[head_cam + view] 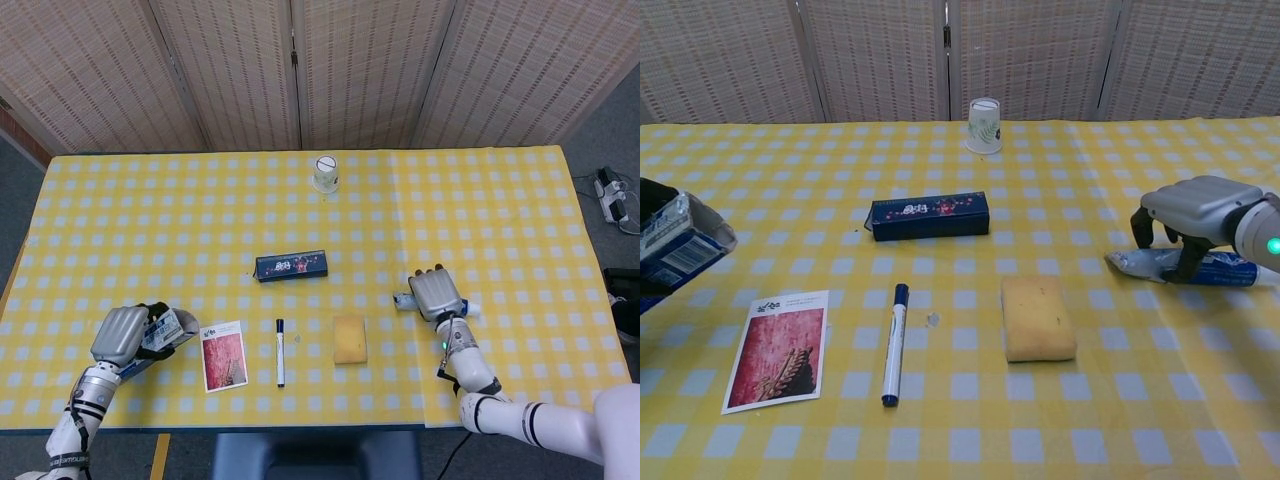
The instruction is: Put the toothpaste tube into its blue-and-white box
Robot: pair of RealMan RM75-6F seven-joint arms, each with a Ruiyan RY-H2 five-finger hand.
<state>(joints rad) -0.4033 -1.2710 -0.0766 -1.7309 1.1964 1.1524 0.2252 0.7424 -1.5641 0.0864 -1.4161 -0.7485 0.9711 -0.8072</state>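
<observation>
A yellow checked table (480, 200) seen from above. At 8 o'clock the left hand (122, 334) grips the blue-and-white box (675, 250), its open end facing the centre. At 4 o'clock the right hand (1200, 212) arches over the tube (1155, 264), which lies flat on the cloth; fingertips touch it, but whether they grip it cannot be told. Tube and box are well apart, so lifting and inserting remain

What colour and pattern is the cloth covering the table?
The tablecloth is yellow and white checks, a gingham pattern, clearest in the chest view.
</observation>
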